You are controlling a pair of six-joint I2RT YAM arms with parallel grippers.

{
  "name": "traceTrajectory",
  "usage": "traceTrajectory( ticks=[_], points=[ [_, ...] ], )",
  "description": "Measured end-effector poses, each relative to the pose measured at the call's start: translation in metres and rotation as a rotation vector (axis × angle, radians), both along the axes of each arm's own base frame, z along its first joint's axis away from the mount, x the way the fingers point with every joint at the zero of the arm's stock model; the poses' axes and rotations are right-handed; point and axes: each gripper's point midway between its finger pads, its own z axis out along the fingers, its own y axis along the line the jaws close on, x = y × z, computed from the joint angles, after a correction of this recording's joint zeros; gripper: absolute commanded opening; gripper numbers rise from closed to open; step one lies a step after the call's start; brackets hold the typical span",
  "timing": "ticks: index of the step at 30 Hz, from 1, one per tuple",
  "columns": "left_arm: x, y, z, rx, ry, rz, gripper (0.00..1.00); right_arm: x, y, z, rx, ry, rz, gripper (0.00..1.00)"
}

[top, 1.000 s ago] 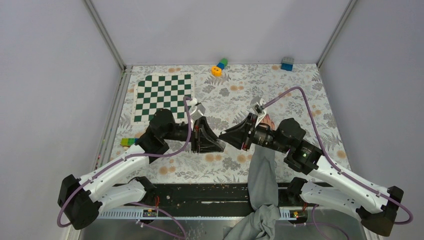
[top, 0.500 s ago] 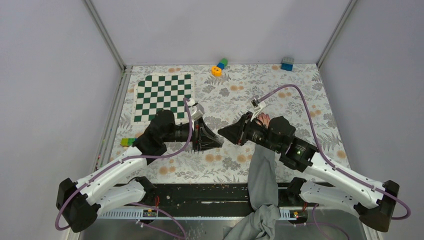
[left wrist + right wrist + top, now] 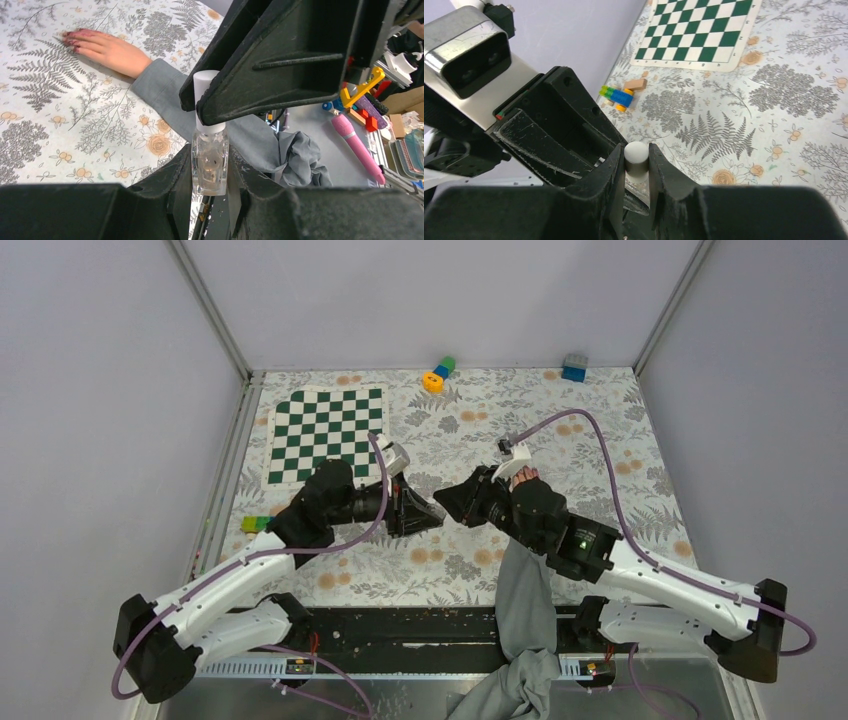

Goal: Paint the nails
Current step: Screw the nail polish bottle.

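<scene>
The left gripper [image 3: 209, 174] is clamped on the glass body of a small clear bottle [image 3: 210, 157] and holds it upright above the tabletop [image 3: 600, 440]. The right gripper [image 3: 637, 162] comes from the opposite side, and its jaws are pressed on the white cap [image 3: 636, 152] of this bottle. So the two grippers meet tip to tip over the middle of the floral cloth.

The hand [image 3: 107, 50] lies flat on the tabletop, well apart from the bottle, with fingers pointing away from its grey sleeve [image 3: 165, 87]. The nails [image 3: 72, 40] look dark reddish. From above, the right arm [image 3: 560, 530] passes over the hand and covers most of it.

On the left arm's side lies a chessboard mat [image 3: 325, 435], and near it some coloured blocks [image 3: 616, 95].
</scene>
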Motion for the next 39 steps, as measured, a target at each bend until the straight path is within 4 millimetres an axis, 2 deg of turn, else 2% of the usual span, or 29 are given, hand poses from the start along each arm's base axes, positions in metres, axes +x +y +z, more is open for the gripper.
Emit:
traceTrajectory(
  ticks=[4, 13, 23, 28, 32, 37, 39],
  points=[
    [0.005, 0.001, -0.008, 0.025, 0.018, 0.027, 0.0, 0.005, 0.0, -0.008, -0.031, 0.018, -0.048, 0.03],
    [0.009, 0.001, -0.012, 0.038, 0.018, 0.047, 0.0, 0.01, 0.0, -0.012, -0.053, 0.026, -0.084, 0.34],
    [0.017, 0.0, -0.011, 0.031, 0.0, 0.066, 0.0, 0.002, -0.009, -0.02, -0.122, 0.018, -0.065, 0.59],
    [0.016, -0.003, -0.012, 0.034, -0.001, 0.056, 0.0, 0.0, -0.016, -0.01, -0.107, -0.008, -0.06, 0.65],
    [0.014, -0.004, -0.011, 0.031, -0.004, 0.047, 0.0, -0.004, -0.024, 0.001, -0.105, -0.054, -0.047, 0.73],
    [0.008, -0.007, -0.003, -0.002, -0.025, -0.001, 0.0, -0.017, -0.04, 0.02, -0.146, -0.136, 0.025, 0.75],
    [-0.001, -0.009, 0.004, -0.029, -0.038, -0.06, 0.0, -0.022, -0.046, 0.033, -0.151, -0.177, 0.085, 0.74]
  ],
)
